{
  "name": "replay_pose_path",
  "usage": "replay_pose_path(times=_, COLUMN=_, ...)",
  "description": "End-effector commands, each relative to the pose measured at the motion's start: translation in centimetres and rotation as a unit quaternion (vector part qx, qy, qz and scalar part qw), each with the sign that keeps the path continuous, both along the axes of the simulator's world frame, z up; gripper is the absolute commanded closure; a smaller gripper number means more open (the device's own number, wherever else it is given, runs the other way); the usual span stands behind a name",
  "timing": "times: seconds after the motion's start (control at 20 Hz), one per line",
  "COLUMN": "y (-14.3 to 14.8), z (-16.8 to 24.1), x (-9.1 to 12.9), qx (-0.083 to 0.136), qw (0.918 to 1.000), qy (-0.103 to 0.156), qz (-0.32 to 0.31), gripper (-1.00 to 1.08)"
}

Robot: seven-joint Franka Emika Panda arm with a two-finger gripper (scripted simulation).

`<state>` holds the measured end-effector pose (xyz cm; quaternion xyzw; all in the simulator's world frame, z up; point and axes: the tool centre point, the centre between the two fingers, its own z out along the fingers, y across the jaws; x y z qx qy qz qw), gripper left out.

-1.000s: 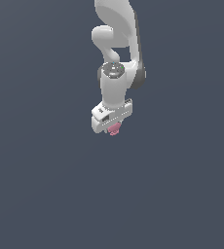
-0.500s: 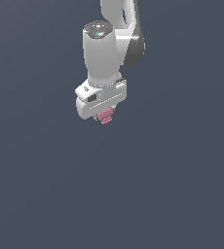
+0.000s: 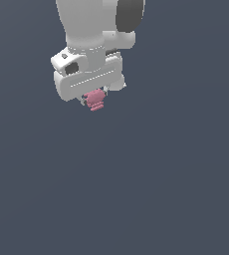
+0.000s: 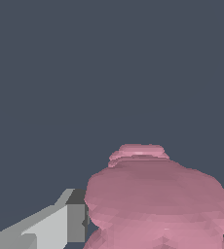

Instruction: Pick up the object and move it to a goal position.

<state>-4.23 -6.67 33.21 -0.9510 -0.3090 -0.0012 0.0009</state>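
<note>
The object is a small pink, lumpy, ridged item. It hangs below my white gripper, which is shut on it, high in the exterior view and left of centre. The short fingers are mostly hidden behind the hand and the object. In the wrist view the pink object fills the lower right and sits between grey fingers. No goal marker shows in either view.
Plain dark grey-blue ground lies all around, with no other objects or edges in view. The white arm rises out of the exterior view's top.
The gripper, with the pink object in it, has risen and moved toward the exterior view's left, and it looks larger now. It stays shut on the object.
</note>
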Motion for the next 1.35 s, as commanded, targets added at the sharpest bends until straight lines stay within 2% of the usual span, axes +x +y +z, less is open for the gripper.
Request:
replay_pose_path(times=0.0, y=-0.9, z=2.5, x=0.3, qx=0.000, qw=1.0000, qy=0.001, qz=0.000, gripper=1.08)
replay_pose_path(times=0.3, y=-2.8, z=7.7, x=1.1, qx=-0.001, qw=1.0000, qy=0.001, qz=0.000, gripper=1.08)
replay_pose_path(times=0.6, y=-4.0, z=10.9, x=1.7, qx=-0.001, qw=1.0000, qy=0.001, qz=0.000, gripper=1.08)
replay_pose_path(times=1.3, y=-4.9, z=13.3, x=2.3, qx=-0.001, qw=1.0000, qy=0.001, qz=-0.001, gripper=1.08)
